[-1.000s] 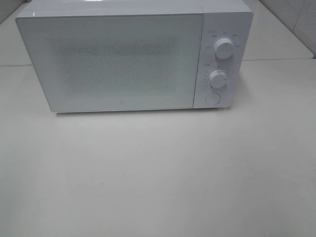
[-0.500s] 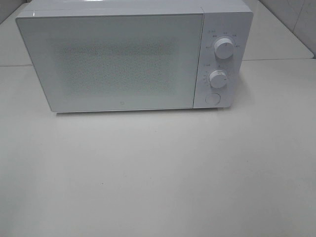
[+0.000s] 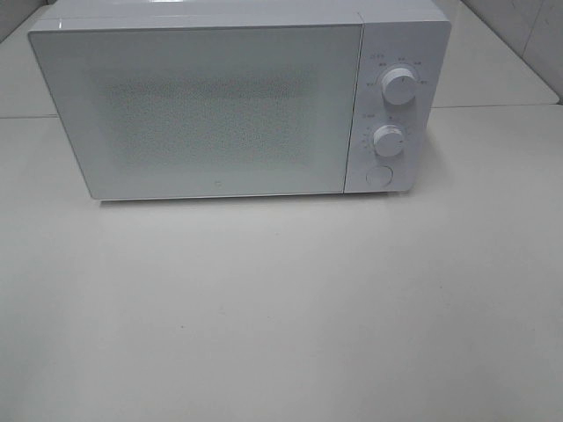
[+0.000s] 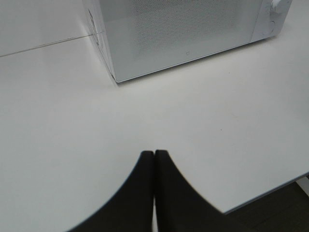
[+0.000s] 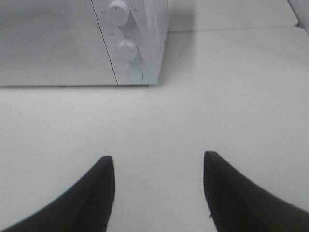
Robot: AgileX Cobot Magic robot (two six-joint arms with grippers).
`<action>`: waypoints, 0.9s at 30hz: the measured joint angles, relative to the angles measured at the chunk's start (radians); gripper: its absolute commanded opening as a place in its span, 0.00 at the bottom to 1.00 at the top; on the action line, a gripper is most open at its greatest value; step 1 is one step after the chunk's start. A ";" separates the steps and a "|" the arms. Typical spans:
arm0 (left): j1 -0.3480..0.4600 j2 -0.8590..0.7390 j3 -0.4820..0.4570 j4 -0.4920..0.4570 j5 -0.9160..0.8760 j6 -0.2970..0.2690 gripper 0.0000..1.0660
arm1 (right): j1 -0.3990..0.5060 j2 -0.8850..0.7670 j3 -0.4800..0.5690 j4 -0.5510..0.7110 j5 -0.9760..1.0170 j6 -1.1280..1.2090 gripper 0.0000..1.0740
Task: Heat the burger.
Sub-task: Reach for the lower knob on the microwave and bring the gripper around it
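A white microwave (image 3: 220,105) stands at the back of the table with its door (image 3: 198,110) shut. It has two knobs, an upper knob (image 3: 400,87) and a lower knob (image 3: 388,139), with a round button (image 3: 378,176) below. The burger is not in view; nothing shows through the door. My left gripper (image 4: 154,157) is shut and empty over the table in front of the microwave's left corner (image 4: 113,77). My right gripper (image 5: 158,164) is open and empty in front of the knob panel (image 5: 128,48). Neither gripper shows in the exterior view.
The white table (image 3: 281,308) stretches in front of the microwave. Its front edge shows in the left wrist view (image 4: 270,193). A seam (image 3: 493,106) runs across the tabletop behind the microwave. A tiled wall (image 3: 528,35) rises at the far right.
Nothing has moved.
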 measured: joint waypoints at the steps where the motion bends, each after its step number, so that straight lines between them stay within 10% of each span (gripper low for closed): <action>1: 0.000 0.000 0.000 0.000 0.000 0.000 0.00 | 0.000 0.013 -0.010 0.002 -0.027 0.002 0.51; 27: 0.000 0.000 0.000 0.000 -0.002 0.000 0.00 | 0.000 0.779 0.021 -0.013 -0.855 0.007 0.51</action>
